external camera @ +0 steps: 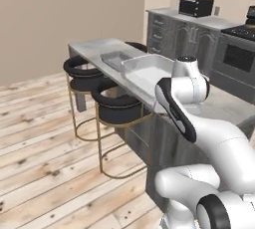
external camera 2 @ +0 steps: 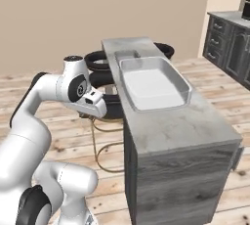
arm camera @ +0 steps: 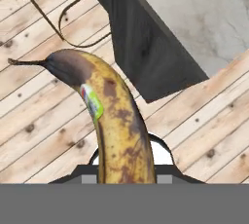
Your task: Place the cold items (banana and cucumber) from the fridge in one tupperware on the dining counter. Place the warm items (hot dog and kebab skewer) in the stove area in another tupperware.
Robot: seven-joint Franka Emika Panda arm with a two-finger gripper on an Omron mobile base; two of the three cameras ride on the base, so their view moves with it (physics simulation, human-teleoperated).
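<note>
Rising from between the fingers, the banana (arm camera: 119, 121) curves up to the left, yellow with heavy brown spotting, a dark stem end and a small green sticker. The gripper (arm camera: 127, 177) holds it clamped over plank floor, the grey counter (arm camera: 194, 18) up to the right.

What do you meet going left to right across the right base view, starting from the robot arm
Robot arm → bar stools → large tupperware on the dining counter → dark cabinets.
</note>
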